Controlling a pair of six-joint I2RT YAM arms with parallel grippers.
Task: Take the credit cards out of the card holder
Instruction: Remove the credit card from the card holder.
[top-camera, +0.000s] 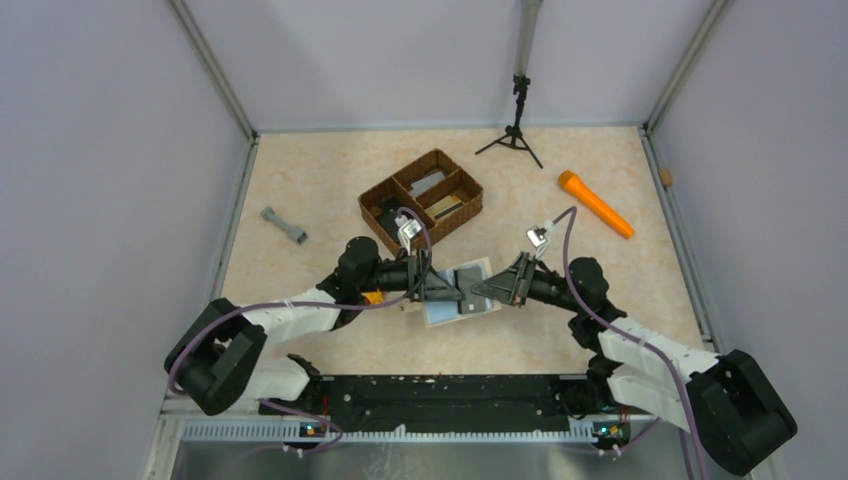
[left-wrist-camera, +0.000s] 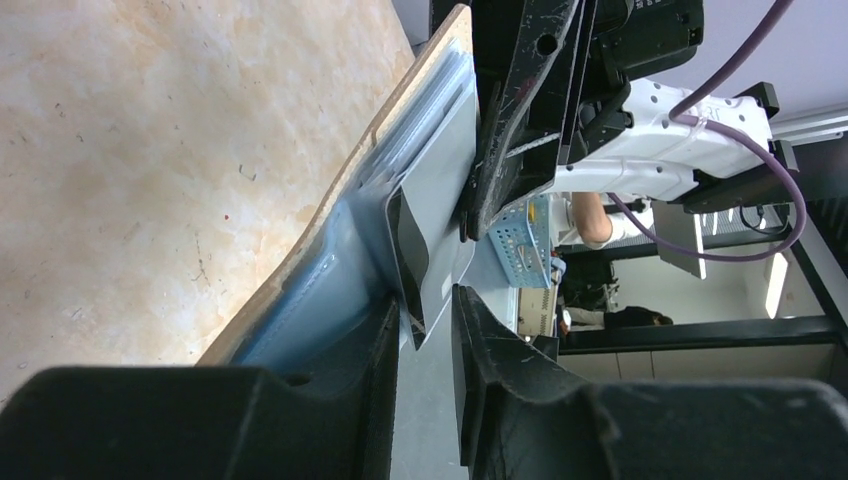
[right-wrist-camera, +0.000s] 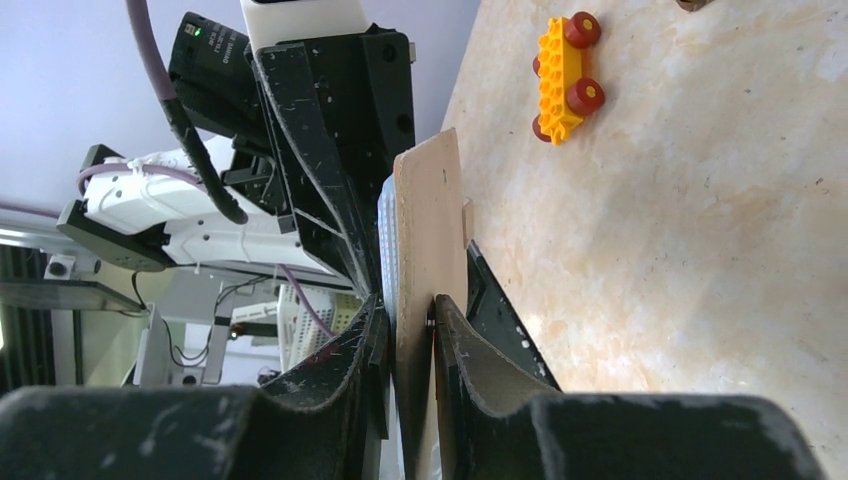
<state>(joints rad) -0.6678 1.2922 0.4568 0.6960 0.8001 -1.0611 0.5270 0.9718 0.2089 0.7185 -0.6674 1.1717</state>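
The card holder (top-camera: 462, 293) hangs open between my two arms, cream-beige outside (right-wrist-camera: 425, 230) and pale blue inside (left-wrist-camera: 320, 300). My right gripper (right-wrist-camera: 432, 305) is shut on its beige flap, coming in from the right (top-camera: 488, 290). A greyish credit card (left-wrist-camera: 425, 215) with a dark stripe sticks out of a blue pocket. Its corner lies between the fingers of my left gripper (left-wrist-camera: 425, 300), which stand apart with a gap beside the card. That left gripper (top-camera: 448, 292) reaches in from the left.
A brown wicker divided tray (top-camera: 421, 197) with small items stands just behind the arms. An orange cylinder (top-camera: 596, 204) lies at the right, a grey dumbbell-shaped piece (top-camera: 284, 225) at the left, a black tripod (top-camera: 515, 135) at the back. A yellow wheeled toy brick (right-wrist-camera: 560, 65) lies under the left arm.
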